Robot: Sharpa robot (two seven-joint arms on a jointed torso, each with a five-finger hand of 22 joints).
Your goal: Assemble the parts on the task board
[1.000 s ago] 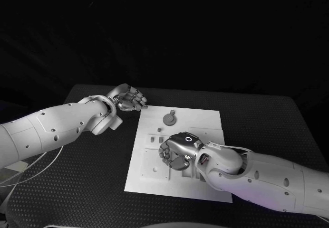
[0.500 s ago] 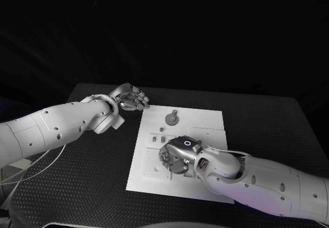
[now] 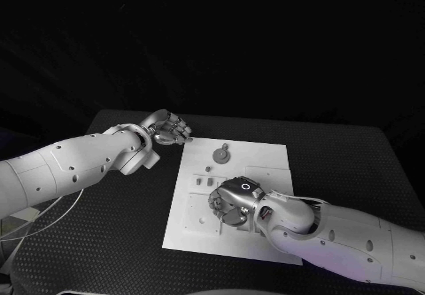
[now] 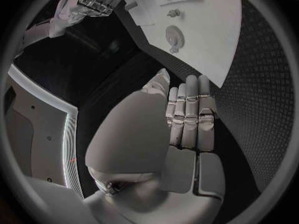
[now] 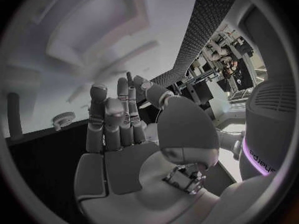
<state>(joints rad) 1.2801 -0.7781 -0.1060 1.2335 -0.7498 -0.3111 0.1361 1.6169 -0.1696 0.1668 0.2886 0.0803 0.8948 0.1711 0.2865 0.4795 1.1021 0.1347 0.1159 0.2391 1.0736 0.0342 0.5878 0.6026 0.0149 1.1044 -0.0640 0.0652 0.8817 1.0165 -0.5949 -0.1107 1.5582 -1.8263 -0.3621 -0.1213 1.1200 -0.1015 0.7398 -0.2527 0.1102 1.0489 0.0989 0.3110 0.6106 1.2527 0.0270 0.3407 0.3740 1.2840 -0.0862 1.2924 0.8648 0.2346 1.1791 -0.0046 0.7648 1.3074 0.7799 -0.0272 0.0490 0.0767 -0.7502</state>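
Black table (image 3: 354, 160), white task board (image 3: 257, 157), left hand (image 3: 166, 129) part open, empty, right hand (image 3: 232, 198) curled, grasp unclear

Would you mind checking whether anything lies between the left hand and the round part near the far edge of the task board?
Nothing visible does: between the left hand and the round part lies only bare task board.

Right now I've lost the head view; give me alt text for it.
The right hand hovers low over the middle of the white task board, fingers curled. The left hand sits off the board's far left corner, fingers curled on nothing, near a round grey part.
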